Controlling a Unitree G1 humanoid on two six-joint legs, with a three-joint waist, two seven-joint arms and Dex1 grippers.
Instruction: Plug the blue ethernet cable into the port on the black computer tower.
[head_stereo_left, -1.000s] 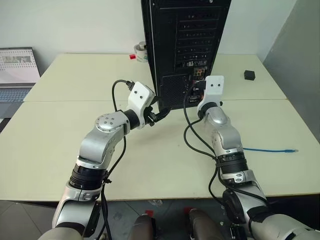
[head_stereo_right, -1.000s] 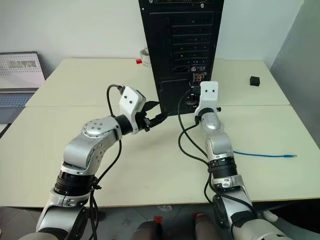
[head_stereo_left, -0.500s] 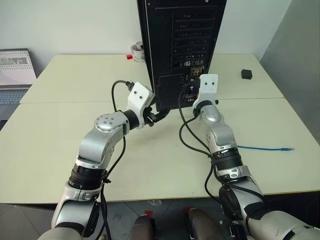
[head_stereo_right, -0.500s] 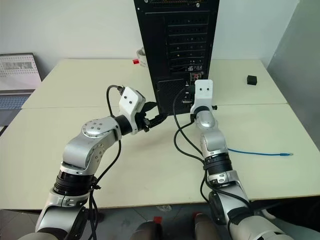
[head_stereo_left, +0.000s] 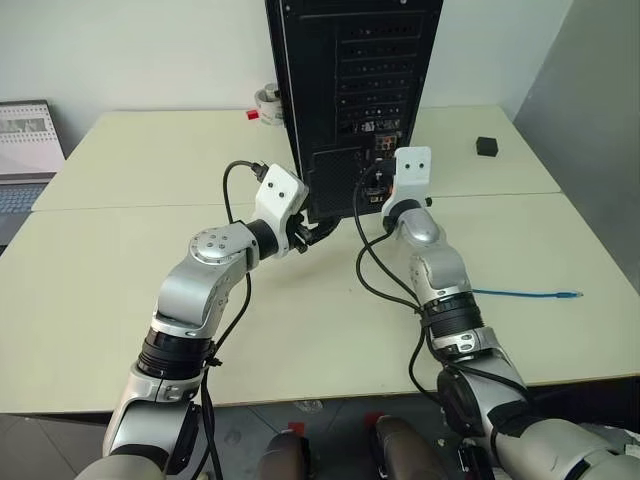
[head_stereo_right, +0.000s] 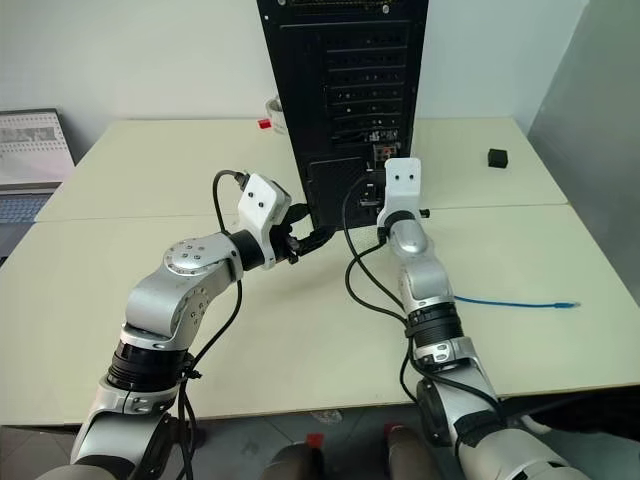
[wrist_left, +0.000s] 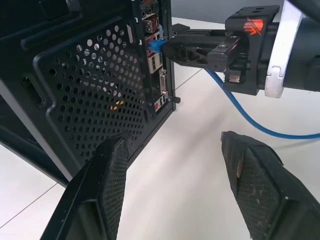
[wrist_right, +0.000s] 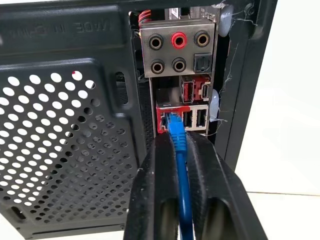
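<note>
Black computer tower (head_stereo_left: 350, 90) upright on table (head_stereo_left: 100, 280), both arms at its rear.

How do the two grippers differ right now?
The left gripper is open and empty beside the tower; the right gripper is nearly closed around the blue cable. The left sits by the vent grille, the right at the port strip. Both point at the tower's rear.

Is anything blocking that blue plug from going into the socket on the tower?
Nothing visible: the right pincer holds the blue ethernet cable, its plug already at the port on the black computer tower.
</note>
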